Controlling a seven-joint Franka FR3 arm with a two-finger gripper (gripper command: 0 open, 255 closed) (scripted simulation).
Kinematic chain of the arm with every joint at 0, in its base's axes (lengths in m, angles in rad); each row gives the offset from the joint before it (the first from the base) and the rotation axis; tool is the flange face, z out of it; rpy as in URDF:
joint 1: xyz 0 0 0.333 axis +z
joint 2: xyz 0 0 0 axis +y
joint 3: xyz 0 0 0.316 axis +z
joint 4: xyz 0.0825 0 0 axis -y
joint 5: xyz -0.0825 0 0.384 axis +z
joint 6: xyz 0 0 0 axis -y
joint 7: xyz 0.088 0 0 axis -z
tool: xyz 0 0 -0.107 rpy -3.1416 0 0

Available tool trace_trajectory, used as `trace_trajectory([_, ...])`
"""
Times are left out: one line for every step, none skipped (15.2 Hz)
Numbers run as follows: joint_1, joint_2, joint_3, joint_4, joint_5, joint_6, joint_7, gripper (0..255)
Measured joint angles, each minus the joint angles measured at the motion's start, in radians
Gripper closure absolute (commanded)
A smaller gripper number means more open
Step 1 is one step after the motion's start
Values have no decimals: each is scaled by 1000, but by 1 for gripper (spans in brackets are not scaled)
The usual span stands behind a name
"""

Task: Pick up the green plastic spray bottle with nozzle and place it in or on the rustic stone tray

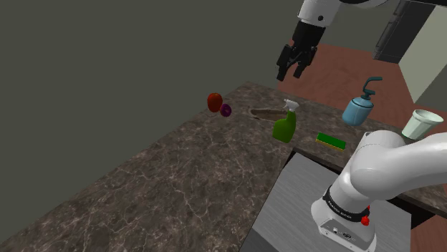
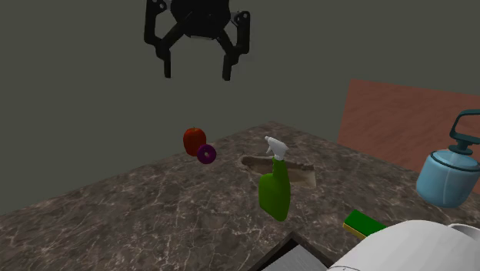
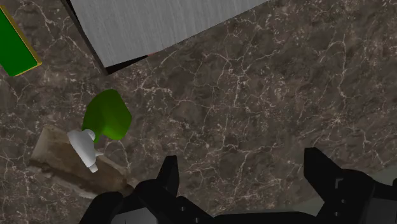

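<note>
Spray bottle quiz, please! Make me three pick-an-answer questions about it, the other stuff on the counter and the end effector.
1. Where is the spray bottle? A on the counter, by the tray; B on the floor; C inside a drawer.
2. What colour is the soap pump? A red; B blue; C yellow.
3. How is the end effector? A shut on the bottle; B open and empty; C shut on nothing.
Answers: 1 A, it stands upright on the counter just beside the tray. 2 B, its body is blue. 3 B, it is spread wide high above the counter, holding nothing.
</note>
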Motion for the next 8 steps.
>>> trace_trajectory([0, 0, 0, 0, 0, 0, 0, 0])
trace_trajectory([-2, -3, -8, -14, -6, 10, -11, 0])
trace_trajectory([-6, -3, -21, -30, -16, 23, -29, 0])
trace_trajectory([-9, -8, -34, -47, -26, 33, -47, 0])
trace_trajectory([-14, -8, -53, -65, -39, 49, -72, 0])
trace_trajectory([-20, -14, -71, -86, -53, 62, -95, 0])
trace_trajectory([-24, -13, -88, -102, -66, 77, -118, 0])
trace_trajectory([-30, -8, -109, -117, -81, 95, -144, 0])
